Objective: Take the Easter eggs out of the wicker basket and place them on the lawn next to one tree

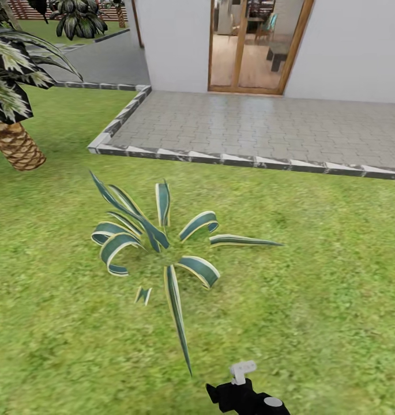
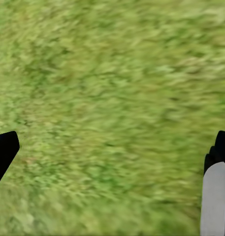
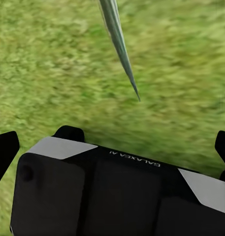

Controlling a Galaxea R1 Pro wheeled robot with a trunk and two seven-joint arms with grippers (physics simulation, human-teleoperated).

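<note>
Mottled green lawn point(image 1: 312, 253) across the whole near and middle ground, part of the garden beside a white house point(image 1: 347, 46). Far left: a palm with scaly brown trunk point(image 1: 15, 144) and striped dark leaves, standing on the grass. Behind it, far away, a strip of brown slat fence point(image 1: 24, 8) and another leafy plant point(image 1: 79, 17). Centre: a low spiky plant point(image 1: 157, 242) with blue-green, cream-edged leaves, one long leaf pointing toward the near side. Farther and to the right: grey paved patio point(image 1: 266, 124) with a stone border, then a glass door with wooden frame point(image 1: 255, 46) in the house wall. Near right, at the lower edge: right gripper point(image 3: 112, 142) on its black arm, over grass close to the long leaf tip point(image 3: 123, 59); fingers wide apart, holding nothing. Left gripper point(image 2: 112, 157) over bare grass, fingers also apart and empty. No eggs, basket or pale grey tree trunk seen from this spot.
</note>
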